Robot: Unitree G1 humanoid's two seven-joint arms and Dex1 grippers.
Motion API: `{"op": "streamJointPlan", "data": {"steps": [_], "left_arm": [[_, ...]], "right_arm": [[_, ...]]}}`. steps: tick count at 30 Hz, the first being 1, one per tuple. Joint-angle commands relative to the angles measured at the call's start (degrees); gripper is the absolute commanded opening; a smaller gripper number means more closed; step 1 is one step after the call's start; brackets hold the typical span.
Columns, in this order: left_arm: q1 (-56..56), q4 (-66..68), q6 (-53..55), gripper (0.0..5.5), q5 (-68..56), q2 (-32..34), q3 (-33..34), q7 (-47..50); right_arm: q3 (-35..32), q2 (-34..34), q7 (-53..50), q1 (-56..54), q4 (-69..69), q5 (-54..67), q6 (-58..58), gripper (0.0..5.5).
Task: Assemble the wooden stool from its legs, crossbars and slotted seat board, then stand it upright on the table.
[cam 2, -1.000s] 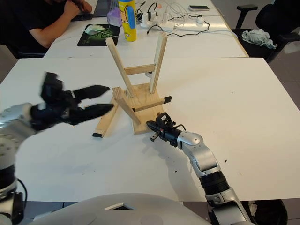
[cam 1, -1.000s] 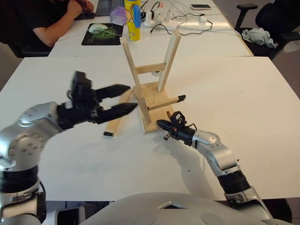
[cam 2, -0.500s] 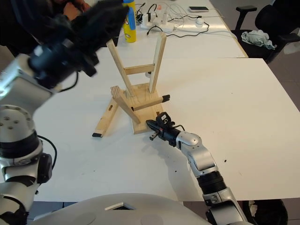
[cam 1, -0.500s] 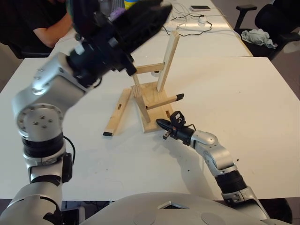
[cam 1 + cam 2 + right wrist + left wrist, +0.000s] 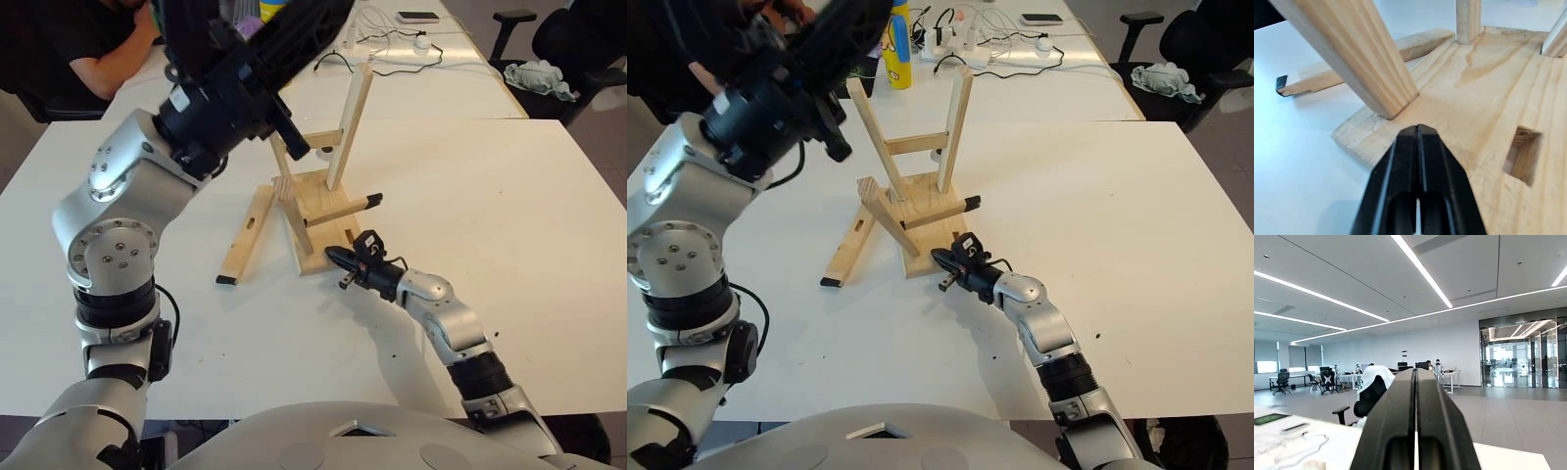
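- white table (image 5: 509, 196) under everything, with a second desk behind it carrying a yellow bottle (image 5: 898, 44) and cables.
- seat board (image 5: 328, 243) flat on the table near its middle; two legs (image 5: 357, 122) upright out of it, joined partway up by a crossbar (image 5: 315, 143).
- at the seat board's near-left corner, a third leg (image 5: 294, 220) tilted, with a black-tipped bar (image 5: 345, 211) running from it across the board.
- just left of the seat board, a loose leg (image 5: 245, 237) flat on the table, black tip toward the robot.
- right gripper (image 5: 333, 256) low at the seat board's near edge, fingers pressed together with nothing between them; touching the wood or just short of it, cannot tell which.
- left gripper (image 5: 1415, 374) raised high above and to the left of the seat board, fingers closed flat against each other, clamping nothing.
- one open slot (image 5: 1522, 152) in the seat board, just beyond the right gripper's tip.
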Motion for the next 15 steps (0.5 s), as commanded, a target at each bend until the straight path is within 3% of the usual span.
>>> {"op": "streamJointPlan", "data": {"steps": [1, 5, 11, 15], "left_arm": [[7.9, 4.7, 4.1, 0.02, 17.2, 4.2, -16.5, 0.7], [6.8, 7.5, 2.0, 0.02, 24.8, 1.6, -18.0, 2.9], [3.2, 6.4, -6.3, 0.02, 27.8, -2.8, -10.4, 3.4], [0.7, -0.3, -13.3, 0.02, 22.0, -8.0, -1.8, 3.7]], "right_arm": [[2.7, -1.4, -0.5, 3.2, 5.4, -3.7, 5.3, 0.00], [2.9, -1.4, -0.1, 3.2, 5.1, -3.9, 5.6, 0.00], [3.0, -1.1, 0.1, 3.2, 5.2, -4.0, 5.7, 0.00], [2.8, -0.9, -0.5, 3.9, 4.5, -3.9, 6.1, 0.00]]}}
